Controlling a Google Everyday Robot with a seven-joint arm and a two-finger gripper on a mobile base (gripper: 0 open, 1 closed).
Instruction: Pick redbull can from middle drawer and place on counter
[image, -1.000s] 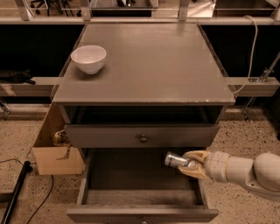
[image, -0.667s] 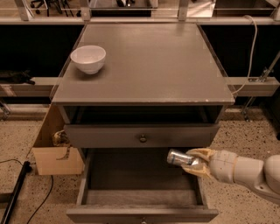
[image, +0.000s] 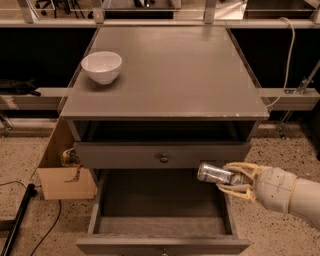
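Observation:
The redbull can (image: 214, 173), slim and silver, lies sideways in my gripper (image: 231, 180), which is shut on it. The gripper holds it above the right side of the open middle drawer (image: 160, 205), just in front of the upper drawer's face. My white arm comes in from the lower right. The grey counter (image: 170, 70) lies above, well higher than the can. The inside of the middle drawer shows plain grey.
A white bowl (image: 101, 66) stands on the counter's left part. The upper drawer (image: 162, 155) with a round knob is pushed in. A cardboard box (image: 62, 172) stands on the floor left of the cabinet. A black cable lies on the floor at lower left.
My gripper with the can has shifted a little to the right and slightly up, away from the drawer's middle.

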